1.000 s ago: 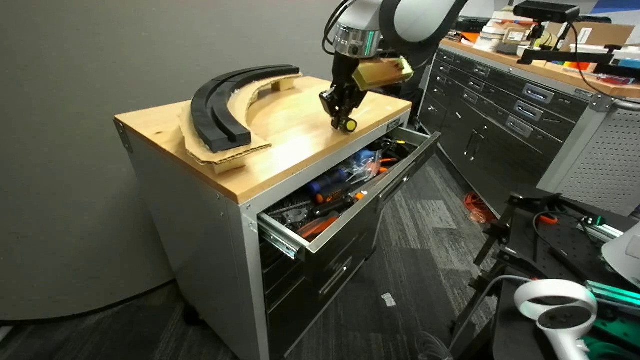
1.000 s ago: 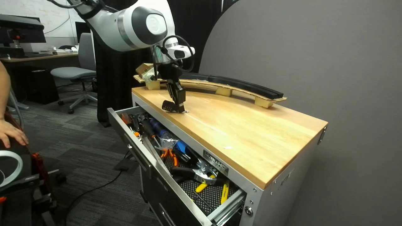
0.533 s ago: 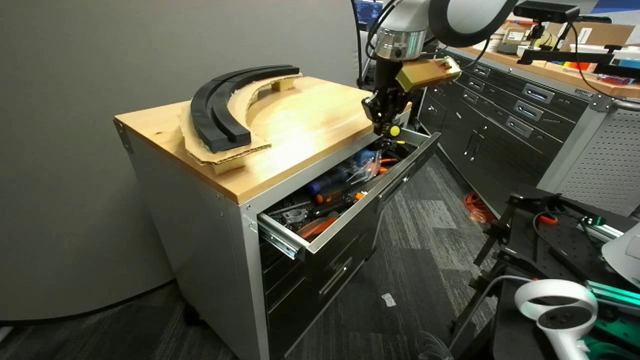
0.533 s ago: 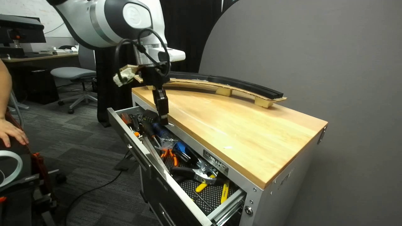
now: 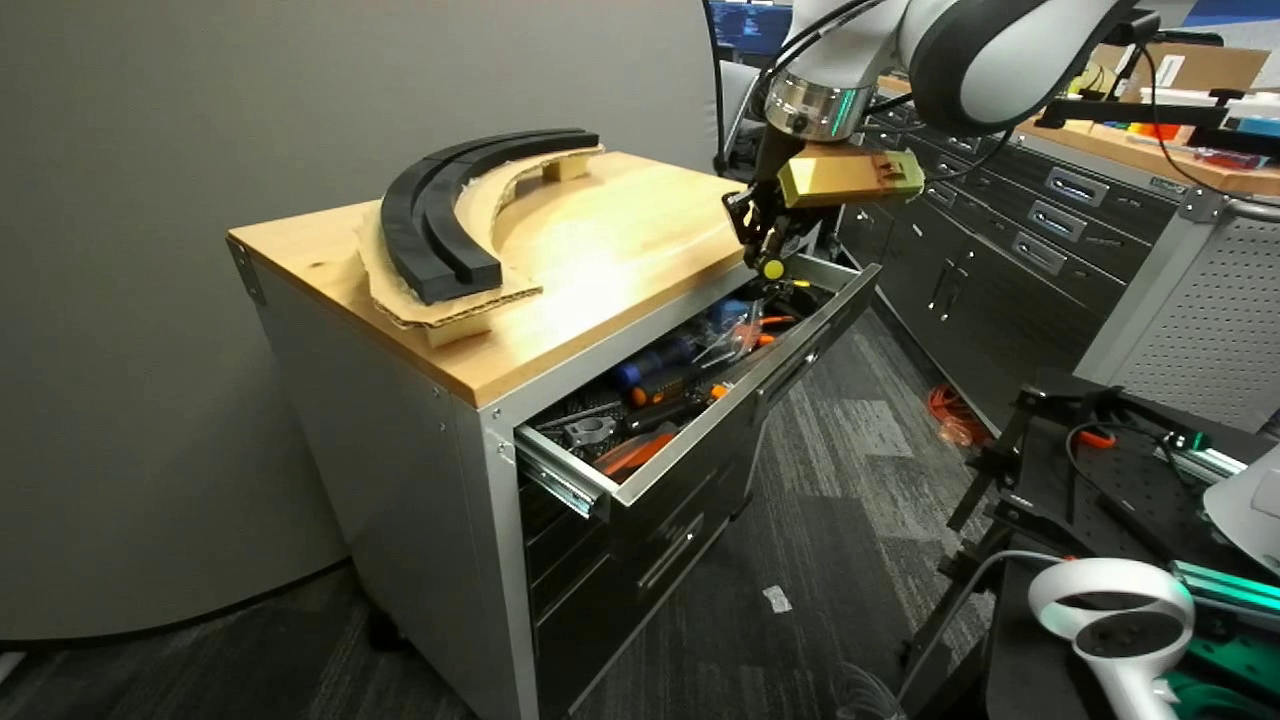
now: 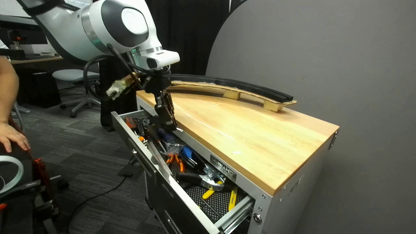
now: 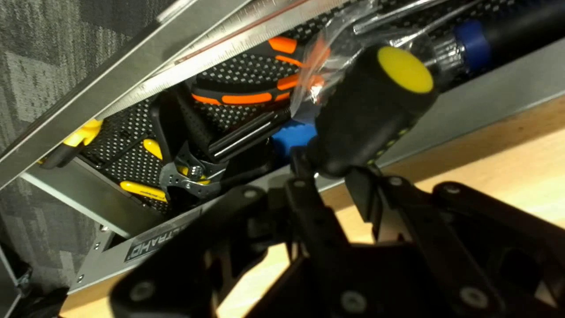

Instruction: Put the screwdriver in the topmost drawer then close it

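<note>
- Screwdriver (image 7: 373, 115) is hanging in the air above the pulled-out drawer (image 5: 690, 436), near the drawer's back edge; its black handle is slanting, its yellow end is showing, and its shaft is hiding from view.
- The gripper (image 7: 331, 173) is holding the handle, its two fingertips standing narrow around it, above the drawer.
- A robot arm (image 6: 71, 35) is hanging above the drawer in both exterior views.
- The drawer is sticking out of its metal cabinet (image 5: 400, 480).
- A ruler (image 7: 229, 48) is lying inside the drawer, along its front wall.
- Orange-handled pliers (image 7: 247, 98) are lying inside the drawer, and a clear plastic bag (image 6: 173, 149) is partly covering them in the wrist view.
- A blue handle (image 5: 655, 362) is also lying inside the drawer.
- A metal clamp (image 6: 211, 184) is resting in the drawer towards one end, a yellow tool (image 6: 233, 198) lying near it.
- The wooden top (image 5: 620, 250) is spreading above and behind the drawer; a black curved track (image 5: 405, 215) is resting there on cardboard (image 5: 478, 212), apart from the drawer.
- A white controller (image 5: 1125, 630) is lying well apart from the drawer, out beyond its front.
</note>
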`<state>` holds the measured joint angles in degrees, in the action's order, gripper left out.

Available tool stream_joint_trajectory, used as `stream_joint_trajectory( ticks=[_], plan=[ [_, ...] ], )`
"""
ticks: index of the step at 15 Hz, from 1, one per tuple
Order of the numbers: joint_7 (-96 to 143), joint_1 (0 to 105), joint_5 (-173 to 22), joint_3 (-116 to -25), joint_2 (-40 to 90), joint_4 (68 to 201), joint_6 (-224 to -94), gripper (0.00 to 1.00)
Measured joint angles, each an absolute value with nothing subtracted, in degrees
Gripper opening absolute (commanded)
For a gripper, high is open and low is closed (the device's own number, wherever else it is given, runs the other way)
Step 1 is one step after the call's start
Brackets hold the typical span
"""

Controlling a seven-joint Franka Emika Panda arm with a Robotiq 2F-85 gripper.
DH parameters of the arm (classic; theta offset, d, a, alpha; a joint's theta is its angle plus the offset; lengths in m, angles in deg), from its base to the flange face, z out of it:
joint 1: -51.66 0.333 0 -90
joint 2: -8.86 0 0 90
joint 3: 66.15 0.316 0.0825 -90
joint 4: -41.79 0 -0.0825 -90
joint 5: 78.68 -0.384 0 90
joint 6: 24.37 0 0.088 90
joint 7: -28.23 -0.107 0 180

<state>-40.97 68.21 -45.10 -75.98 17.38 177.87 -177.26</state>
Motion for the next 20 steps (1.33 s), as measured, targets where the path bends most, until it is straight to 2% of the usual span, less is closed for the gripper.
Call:
stream_joint_trajectory(
  ticks=[1, 2, 3, 6, 9, 13, 20],
  plan=[
    [-45.4, 69.0, -42.9, -76.9, 17.4, 177.7, -177.7, 0.51],
    [-49.7, 69.6, -40.6, -77.6, 17.5, 177.6, -177.8, 0.51],
    [-54.0, 70.0, -38.1, -77.9, 17.7, 177.6, -177.8, 0.56],
    [-64.1, 70.8, -32.0, -78.0, 18.4, 177.6, -177.7, 0.81],
    [-64.4, 70.9, -32.2, -77.5, 18.9, 178.1, -178.5, 0.99],
    [-47.4, 65.2, -43.5, -70.4, 18.9, 181.1, -181.0, 1.0],
    [-17.6, 43.0, -61.2, -47.4, 21.1, 184.8, -180.4, 1.0]
  ],
)
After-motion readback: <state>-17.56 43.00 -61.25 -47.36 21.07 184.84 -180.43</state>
